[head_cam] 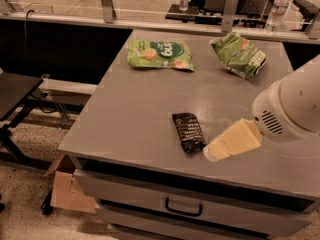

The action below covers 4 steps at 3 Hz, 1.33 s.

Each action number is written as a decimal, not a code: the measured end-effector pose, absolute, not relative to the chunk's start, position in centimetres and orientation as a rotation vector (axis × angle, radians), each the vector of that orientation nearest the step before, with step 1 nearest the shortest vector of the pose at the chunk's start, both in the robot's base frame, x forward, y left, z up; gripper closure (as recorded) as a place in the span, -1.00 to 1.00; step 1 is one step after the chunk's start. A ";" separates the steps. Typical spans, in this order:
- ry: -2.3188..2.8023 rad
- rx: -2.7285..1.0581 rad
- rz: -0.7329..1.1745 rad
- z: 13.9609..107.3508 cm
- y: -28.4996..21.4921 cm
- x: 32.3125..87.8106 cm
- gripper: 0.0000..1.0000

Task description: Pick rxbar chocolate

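Big grey flat-topped cabinet table (125, 114) w/ front drawers fills the mid view. Rounded white robot arm housing (295, 104) comes in at 3 o'clock, over the table's right edge. Flat green snack bag w/ white lettering (159, 55) lies at 12 o'clock on the top. A crumpled green snack bag (239, 55) lies at approx 1 o'clock, well apart from the first. Brown cardboard box (67, 191) sits on the floor at 8 o'clock, beside the cabinet. Cream wedge-shaped gripper (210, 154) points from the arm toward 8 o'clock, low over the tabletop; open or closed, can't tell. Small flat black rxbar chocolate (188, 131) lies flat near the table's front edge. The gripper tip is just beside the bar's near end, at its 4 o'clock.
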State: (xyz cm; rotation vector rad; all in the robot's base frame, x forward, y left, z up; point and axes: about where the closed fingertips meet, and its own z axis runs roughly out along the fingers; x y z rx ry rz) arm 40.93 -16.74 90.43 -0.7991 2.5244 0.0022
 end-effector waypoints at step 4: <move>2.376 -0.603 0.178 85.6 -12.4 41.3 -1.00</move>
